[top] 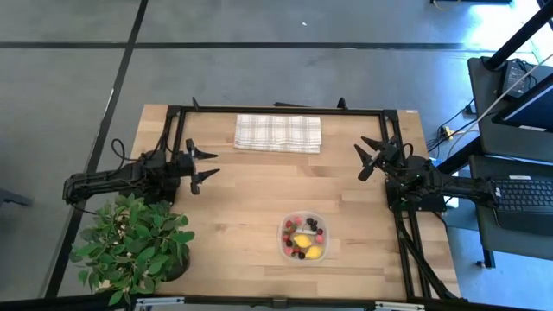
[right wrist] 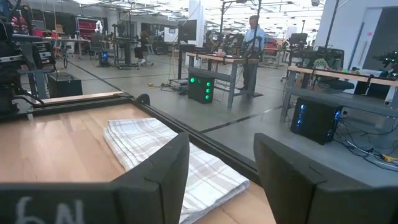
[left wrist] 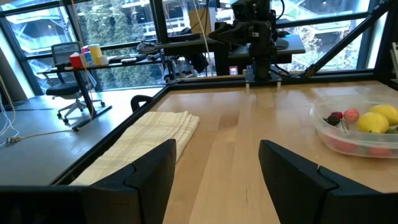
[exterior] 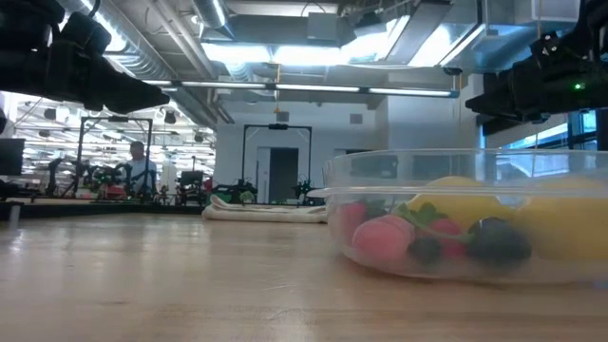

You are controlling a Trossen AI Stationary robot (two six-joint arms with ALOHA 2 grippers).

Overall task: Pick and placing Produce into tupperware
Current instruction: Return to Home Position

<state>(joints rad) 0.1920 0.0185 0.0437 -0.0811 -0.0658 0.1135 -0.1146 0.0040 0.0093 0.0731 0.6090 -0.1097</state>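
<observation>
Clear tupperware [top: 282,231] on the wooden tabletop [top: 242,203] toward its front edge, produce [top: 304,240] inside it, red and dark berries with 2 yellow lemons, left gripper [top: 213,164] spread wide and empty at the left, right gripper [top: 361,162] wide and empty at the right, both well apart from the tupperware, checked cloth [top: 278,133] at the back, potted plant [top: 134,242] at the front-left corner

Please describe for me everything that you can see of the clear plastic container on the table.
The container is a small rounded-square tub of clear plastic with a whitish rim and no lid. It stands upright on the wooden table, closer to the right arm's side. Inside lie two yellow lemons among red and dark berries. The left hand and the right hand, both open, are away from it.
</observation>
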